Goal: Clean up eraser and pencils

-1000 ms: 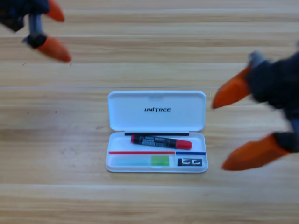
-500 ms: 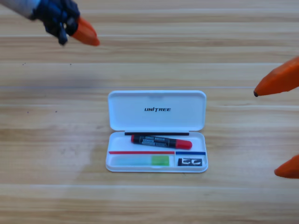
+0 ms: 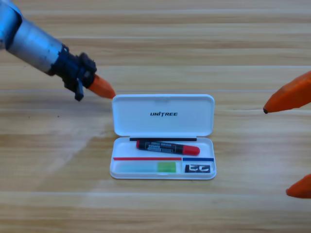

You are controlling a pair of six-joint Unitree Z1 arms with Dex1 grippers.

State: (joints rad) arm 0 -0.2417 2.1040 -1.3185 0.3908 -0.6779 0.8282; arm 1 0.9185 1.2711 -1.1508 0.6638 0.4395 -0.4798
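Wooden worktop [image 3: 155,208]: your case [image 3: 163,121] holds pencils [image 3: 167,147], eraser [image 3: 198,169]; lid unclosed; left claw [image 3: 99,86] gap untellable, right claw [image 3: 289,141] wide.

1. The red pencil [image 3: 168,146], a short thick stick with a black lettered middle band, lies almost level in the upper compartment of the open white case [image 3: 163,127], its red tip toward the case's right end.
2. The green pencil [image 3: 147,167], pale whitish on its left half and light green on its right, lies flat in the case's lower left compartment.
3. The eraser [image 3: 198,168], a small dark block with white marks, sits in the case's lower right compartment.
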